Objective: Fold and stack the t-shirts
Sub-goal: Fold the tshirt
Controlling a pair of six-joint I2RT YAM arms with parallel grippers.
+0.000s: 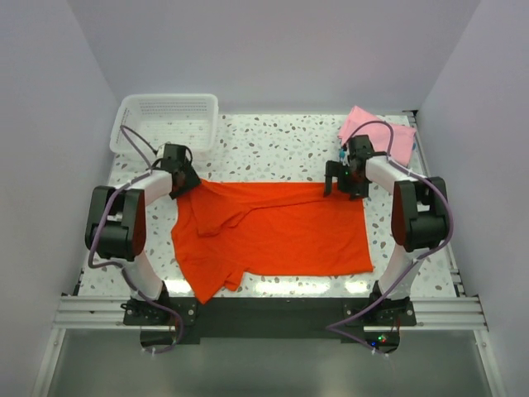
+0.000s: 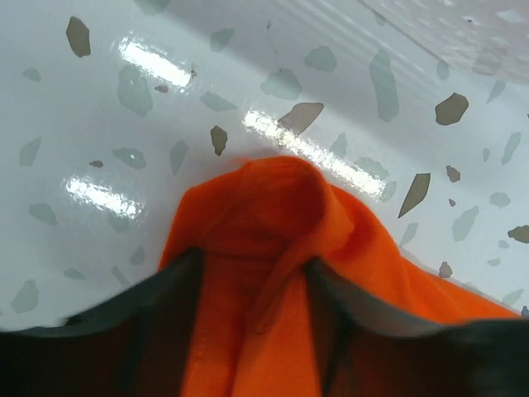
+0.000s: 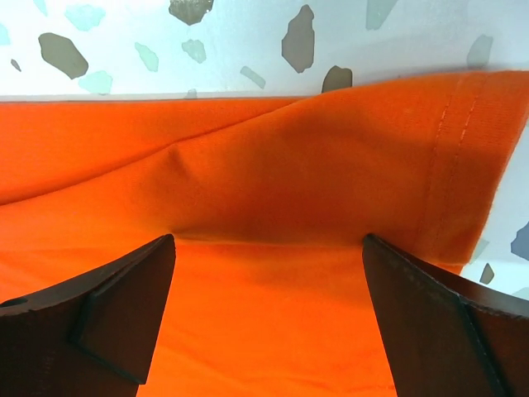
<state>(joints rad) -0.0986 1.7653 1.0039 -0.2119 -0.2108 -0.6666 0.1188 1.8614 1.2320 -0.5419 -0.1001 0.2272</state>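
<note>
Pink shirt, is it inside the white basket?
No, the pink shirt lies on the table at the far right corner, while the basket stands at the far left.

Plain pale walls enclose a glossy white speckled table under bright overhead light.
</note>
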